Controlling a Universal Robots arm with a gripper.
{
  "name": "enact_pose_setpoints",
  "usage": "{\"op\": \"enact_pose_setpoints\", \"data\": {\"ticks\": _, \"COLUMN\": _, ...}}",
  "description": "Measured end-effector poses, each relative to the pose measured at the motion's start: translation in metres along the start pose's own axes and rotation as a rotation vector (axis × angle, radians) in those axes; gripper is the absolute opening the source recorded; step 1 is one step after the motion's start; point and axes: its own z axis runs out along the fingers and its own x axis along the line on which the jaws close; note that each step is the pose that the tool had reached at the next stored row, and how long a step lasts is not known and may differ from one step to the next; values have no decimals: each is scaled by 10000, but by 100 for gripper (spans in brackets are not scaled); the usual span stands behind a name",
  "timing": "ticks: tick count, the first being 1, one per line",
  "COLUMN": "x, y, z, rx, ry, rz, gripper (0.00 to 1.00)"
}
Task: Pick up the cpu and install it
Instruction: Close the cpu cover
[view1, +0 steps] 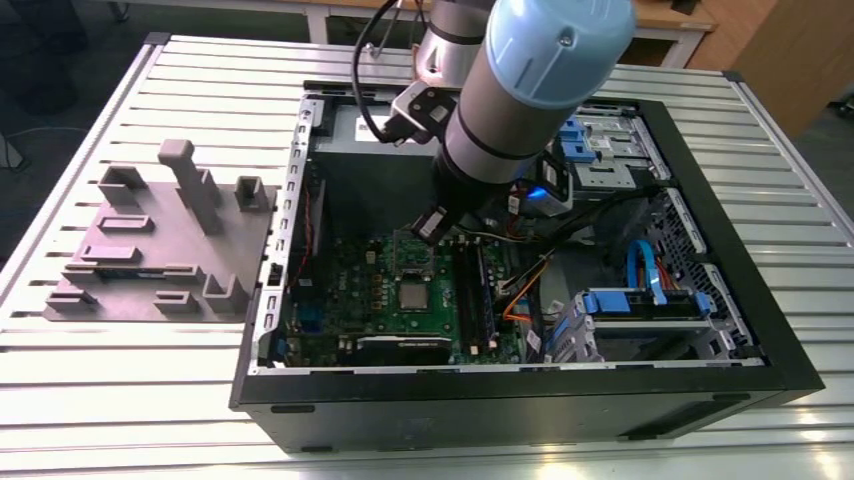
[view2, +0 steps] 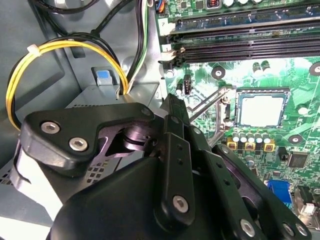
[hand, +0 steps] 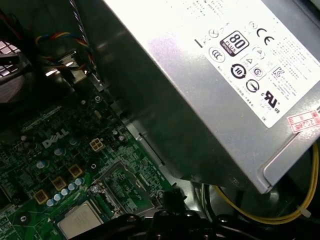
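The cpu (view1: 416, 295), a small square chip with a silvery top, lies flat in its socket on the green motherboard (view1: 334, 300) inside the open computer case. It appears in both wrist views (view2: 261, 110) (hand: 80, 220). The socket's metal frame (hand: 122, 187) stands hinged open beside it, with its lever (view2: 207, 102) raised. My gripper (view1: 434, 225) hangs inside the case above the board, a little back from the socket and apart from the cpu. Its black body (view2: 170, 150) covers the near part of the second wrist view.
A grey-mauve plastic block with upright posts (view1: 154, 250) sits on the slatted table at the exterior view's left. Inside the case are the silver power supply (hand: 200, 75), memory slots (view2: 240, 40), yellow cables (view2: 50, 50) and blue drive brackets (view1: 641, 300).
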Motion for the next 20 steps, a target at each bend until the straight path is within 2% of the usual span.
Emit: {"op": "enact_pose_setpoints", "data": {"ticks": 20, "x": 0, "y": 38, "z": -89, "rx": 0, "ry": 0, "rz": 0, "gripper": 10}}
